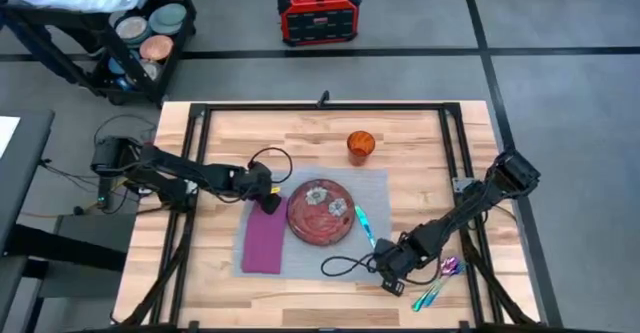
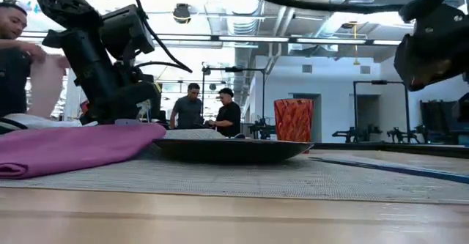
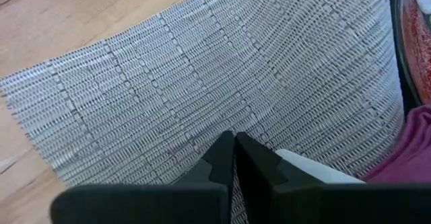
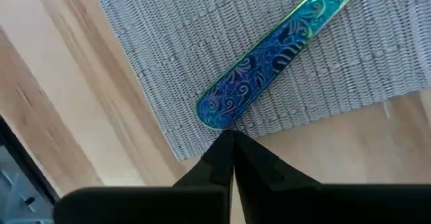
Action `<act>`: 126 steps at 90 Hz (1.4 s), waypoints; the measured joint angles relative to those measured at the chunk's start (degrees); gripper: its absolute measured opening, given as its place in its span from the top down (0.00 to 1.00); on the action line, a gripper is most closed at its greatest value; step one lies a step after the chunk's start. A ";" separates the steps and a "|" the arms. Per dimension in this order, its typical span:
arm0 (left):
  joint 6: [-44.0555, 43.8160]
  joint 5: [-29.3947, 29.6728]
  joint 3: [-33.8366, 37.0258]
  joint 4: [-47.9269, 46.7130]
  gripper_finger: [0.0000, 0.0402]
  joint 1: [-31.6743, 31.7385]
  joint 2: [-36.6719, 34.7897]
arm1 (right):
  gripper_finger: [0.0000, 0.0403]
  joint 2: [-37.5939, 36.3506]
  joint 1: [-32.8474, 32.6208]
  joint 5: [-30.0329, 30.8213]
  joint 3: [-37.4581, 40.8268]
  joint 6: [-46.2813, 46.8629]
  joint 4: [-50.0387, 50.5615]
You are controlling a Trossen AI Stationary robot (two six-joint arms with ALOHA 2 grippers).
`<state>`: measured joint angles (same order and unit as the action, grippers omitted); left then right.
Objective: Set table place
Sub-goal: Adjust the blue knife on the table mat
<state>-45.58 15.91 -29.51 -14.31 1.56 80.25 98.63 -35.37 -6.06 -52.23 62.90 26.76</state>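
While the placemat [image 1: 315,223] is lying flat in the middle of the table [image 1: 240,138], the left gripper [image 1: 272,199] is hovering low over its left part, fingers [image 3: 219,158] pressed together, just beside the purple napkin [image 1: 263,241]. Right of the napkin, a dark red plate [image 1: 321,212] is sitting on the mat, with an orange cup [image 1: 360,145] behind it. A blue utensil [image 4: 279,52] is lying along the mat's right edge, where the right gripper [image 1: 383,263] is hanging with fingers closed, holding nothing.

A red plate [image 1: 320,212] sits between a purple napkin [image 1: 264,241] and a blue utensil [image 1: 364,223]. An orange cup [image 1: 360,146] stands beyond. More cutlery [image 1: 438,281] lies apart.
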 joint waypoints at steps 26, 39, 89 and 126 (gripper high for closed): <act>-0.15 0.01 -0.01 0.07 1.00 0.00 0.00 | 1.00 0.00 1.25 -0.73 0.04 -2.06 0.40; -0.09 0.01 -0.01 0.13 1.00 0.00 0.00 | 1.00 0.00 1.71 -1.52 0.07 -3.23 0.47; -0.11 0.01 0.01 1.31 1.00 0.02 0.07 | 1.00 0.07 6.36 -3.31 0.15 -11.89 0.54; -0.09 0.77 0.04 1.83 1.00 0.00 0.09 | 1.00 0.09 7.19 -5.44 0.17 -14.98 0.01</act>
<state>-45.67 16.68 -29.47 -12.47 1.56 80.34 98.72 -28.19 -11.50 -52.06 47.92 26.76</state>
